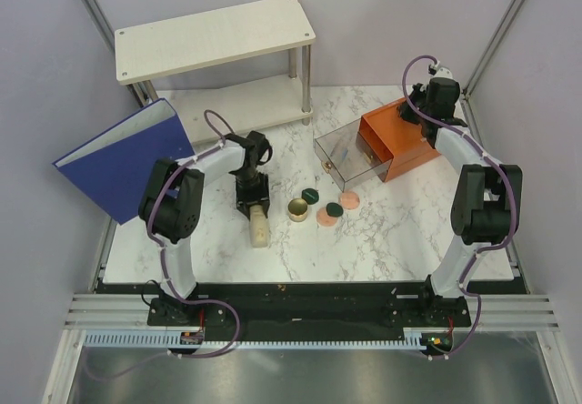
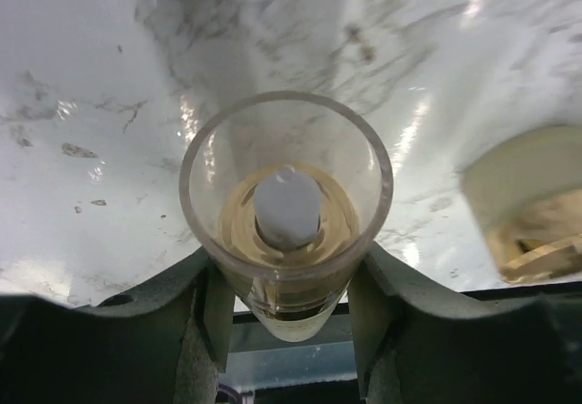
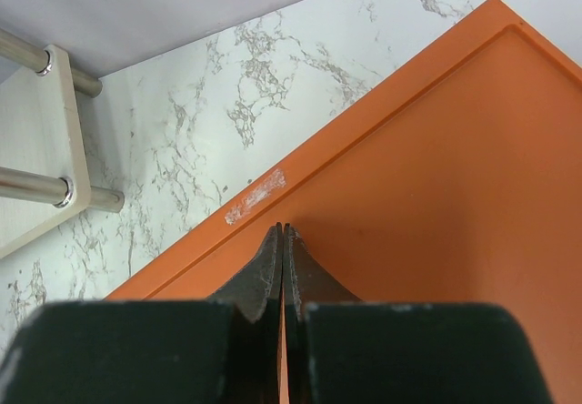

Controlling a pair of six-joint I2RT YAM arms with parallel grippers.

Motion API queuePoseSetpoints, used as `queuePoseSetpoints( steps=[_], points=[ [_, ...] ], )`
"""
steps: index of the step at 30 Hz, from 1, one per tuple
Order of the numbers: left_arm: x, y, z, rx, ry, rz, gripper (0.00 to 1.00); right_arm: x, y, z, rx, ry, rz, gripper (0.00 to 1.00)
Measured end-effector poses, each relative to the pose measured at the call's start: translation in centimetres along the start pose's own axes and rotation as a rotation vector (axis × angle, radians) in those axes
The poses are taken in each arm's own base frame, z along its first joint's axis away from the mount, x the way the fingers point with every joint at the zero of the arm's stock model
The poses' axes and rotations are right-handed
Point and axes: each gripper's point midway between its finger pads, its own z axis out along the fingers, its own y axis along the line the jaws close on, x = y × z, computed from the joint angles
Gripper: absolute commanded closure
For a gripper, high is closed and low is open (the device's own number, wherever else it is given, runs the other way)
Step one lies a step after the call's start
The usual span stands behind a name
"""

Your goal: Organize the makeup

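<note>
Left wrist: left end effector (image 2: 286, 287) tight around clear bottle (image 2: 286, 206); right end effector (image 3: 282, 240) closed, over orange box (image 3: 436, 195).

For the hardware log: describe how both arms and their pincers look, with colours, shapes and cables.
The left arm and right arm both have white links between bulky black joint housings. A purple cable loops along each. The left pincer has matte dark grey fingers with curved inner faces. The right pincer has dark fingers tapering to thin tips, on a blocky black body.
</note>
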Motion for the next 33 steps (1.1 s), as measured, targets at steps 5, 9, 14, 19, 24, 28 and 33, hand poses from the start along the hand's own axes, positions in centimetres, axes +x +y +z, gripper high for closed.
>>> queuePoseSetpoints(
  steps=[5, 9, 14, 19, 24, 28, 33],
  points=[
    [-4.8, -3.6, -5.5, 0.086, -0.166, 0.064, 0.98, 0.2, -0.1, -0.3, 0.004, 0.000, -0.001, 1.00],
    [-9.4, -8.0, -12.7, 0.208, -0.372, 0.134, 0.98, 0.2, -0.1, -0.3, 0.003, 0.000, -0.003, 1.00],
    [-14.3, -14.2, -20.8, 0.409, -0.578, 0.221, 0.98, 0.0, 0.0, -0.3, 0.002, 0.000, -0.006, 1.00],
    [-16.6, -17.7, -22.0, 0.537, -0.630, 0.264, 0.98, 0.1, 0.0, -0.3, 0.001, 0.003, -0.006, 1.00],
    [-16.5, -20.4, -19.4, 0.589, -0.581, 0.302, 0.97, 0.2, 0.0, -0.3, 0.002, 0.006, -0.006, 1.00],
    [-14.8, -23.1, -18.7, 0.637, -0.553, 0.361, 0.98, 0.2, -0.1, -0.3, 0.002, 0.008, -0.005, 1.00],
    [-13.3, -26.6, -20.1, 0.745, -0.569, 0.418, 0.98, 0.2, -0.1, -0.3, 0.002, 0.008, -0.006, 1.00]
  ],
)
